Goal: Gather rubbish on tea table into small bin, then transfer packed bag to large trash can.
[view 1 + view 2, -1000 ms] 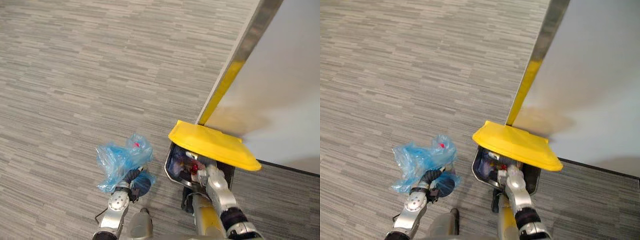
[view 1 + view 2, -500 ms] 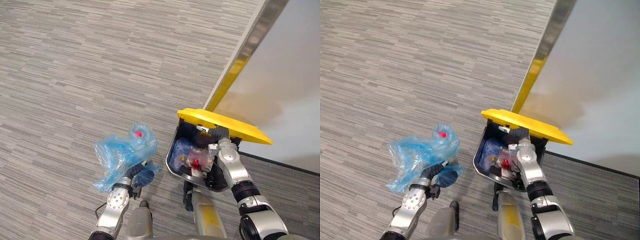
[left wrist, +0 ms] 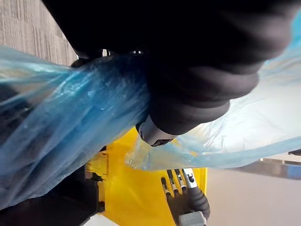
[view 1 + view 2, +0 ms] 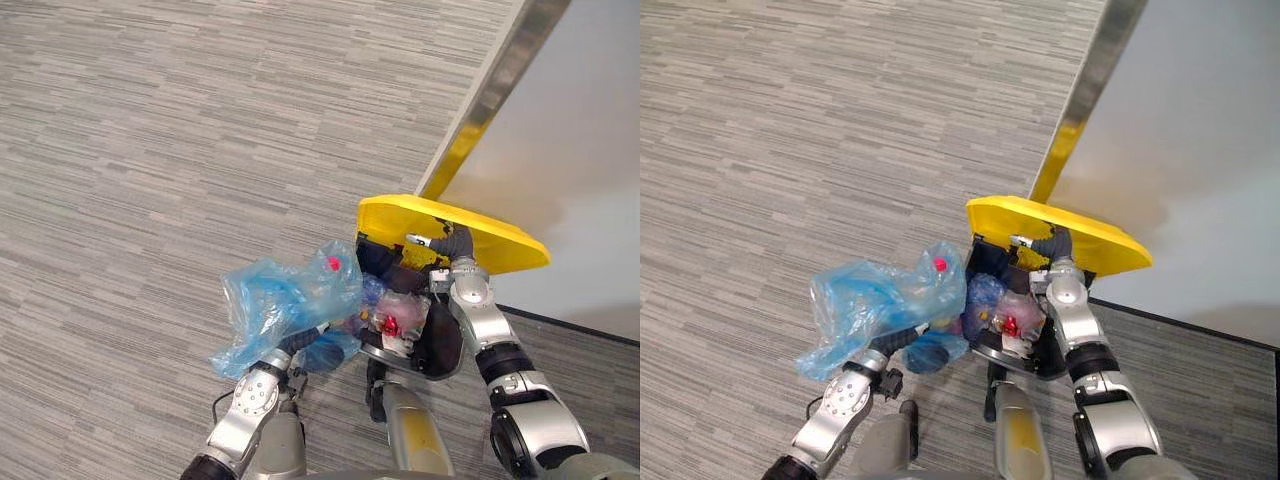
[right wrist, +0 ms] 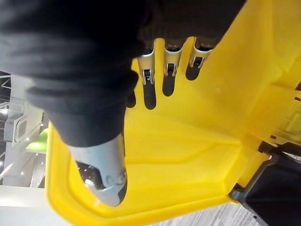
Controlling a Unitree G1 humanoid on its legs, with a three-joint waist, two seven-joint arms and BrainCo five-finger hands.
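Your left hand point(image 4: 288, 347) is clenched round the neck of the blue bag point(image 4: 285, 298). The bag bulges just beyond it, seemingly touching the rim of the large trash can point(image 4: 445, 352). Your right hand point(image 4: 456, 243), fingers flat, props the yellow lid point(image 4: 495, 238) above.

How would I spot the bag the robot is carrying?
Find the black bin with the raised yellow lid by the white wall. At its open mouth, the left hand grips a crinkled translucent blue bag, the only rubbish outside the bin.

Crinkly translucent plastic bag point(image 4: 285, 300), smooth yellow plastic lid point(image 4: 510, 245), matt streaked floor point(image 4: 150, 150), shiny metal trim point(image 4: 497, 85)
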